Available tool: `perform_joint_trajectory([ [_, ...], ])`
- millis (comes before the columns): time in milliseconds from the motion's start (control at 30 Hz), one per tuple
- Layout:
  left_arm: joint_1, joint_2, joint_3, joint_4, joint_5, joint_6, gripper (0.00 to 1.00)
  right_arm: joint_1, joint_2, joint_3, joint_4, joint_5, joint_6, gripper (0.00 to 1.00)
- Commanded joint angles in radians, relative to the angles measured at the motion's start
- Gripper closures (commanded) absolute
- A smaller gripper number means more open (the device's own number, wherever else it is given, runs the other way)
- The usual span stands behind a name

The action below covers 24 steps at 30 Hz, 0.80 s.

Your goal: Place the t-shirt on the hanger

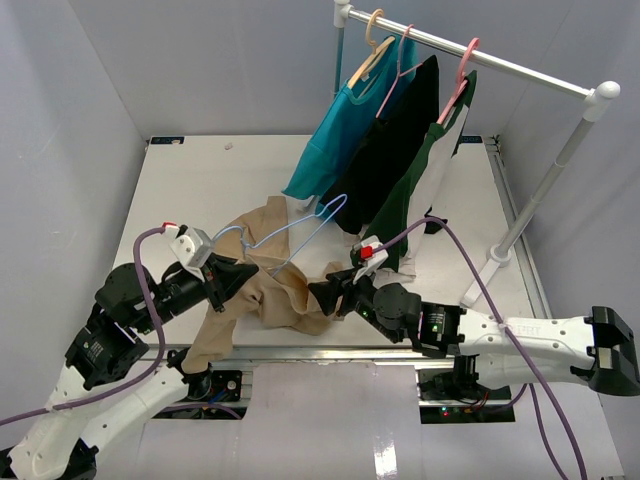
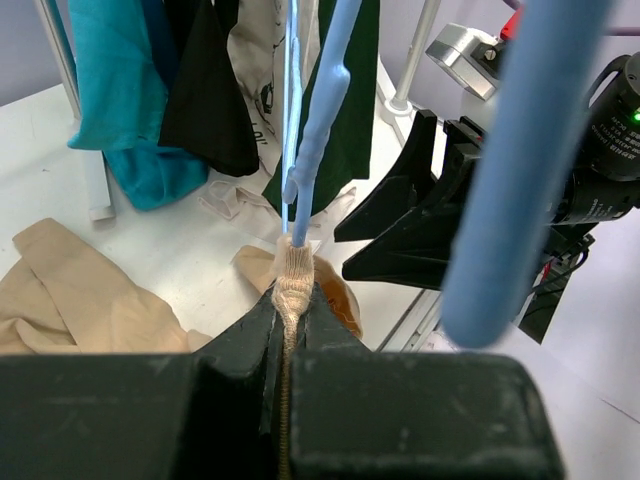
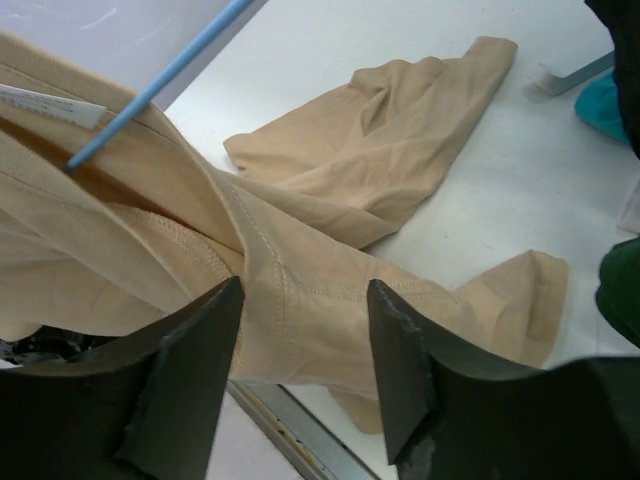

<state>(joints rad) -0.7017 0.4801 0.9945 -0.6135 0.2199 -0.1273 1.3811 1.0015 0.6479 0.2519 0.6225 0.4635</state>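
Observation:
The tan t-shirt (image 1: 262, 290) lies crumpled at the near edge of the table. The light-blue hanger (image 1: 300, 228) slants up from it, its lower end tucked into the fabric. My left gripper (image 1: 250, 272) is shut on the ribbed collar of the t-shirt (image 2: 292, 270), with the hanger's wire (image 2: 318, 120) rising just beyond my jaws. My right gripper (image 1: 322, 294) is open, its fingers (image 3: 400, 350) straddling a bunched fold of the t-shirt (image 3: 320, 280) without closing on it. The hanger's wire (image 3: 160, 80) crosses the top left of the right wrist view.
A white clothes rail (image 1: 470, 50) at the back right carries a teal shirt (image 1: 335, 130) on a wooden hanger and a black shirt (image 1: 400, 140) and a dark green shirt (image 1: 430, 180) on pink hangers. The rail's foot (image 1: 495, 262) stands at the right. The table's metal front edge (image 3: 300, 440) lies just below my right gripper.

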Motion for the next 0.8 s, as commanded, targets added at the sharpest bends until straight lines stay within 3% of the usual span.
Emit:
perform_joint_trajectory([
  [0,0.001,-0.026,-0.016,0.049,-0.019,-0.021,1.0,0.027,0.026,-0.01,0.139,0.052,0.029,0.44],
  [433,0.001,-0.009,-0.027,0.072,-0.031,-0.033,1.0,0.064,0.139,0.052,0.016,0.19,0.14,0.4],
  [500,0.001,-0.011,-0.025,0.075,-0.033,-0.035,1.0,0.074,0.159,0.065,-0.028,0.207,0.16,0.42],
  [633,0.001,-0.016,-0.024,0.077,-0.046,-0.033,1.0,0.087,0.18,0.02,0.102,0.169,0.109,0.44],
  [767,0.001,-0.034,-0.033,0.075,-0.037,-0.029,1.0,0.09,0.227,0.049,0.055,0.18,0.138,0.5],
])
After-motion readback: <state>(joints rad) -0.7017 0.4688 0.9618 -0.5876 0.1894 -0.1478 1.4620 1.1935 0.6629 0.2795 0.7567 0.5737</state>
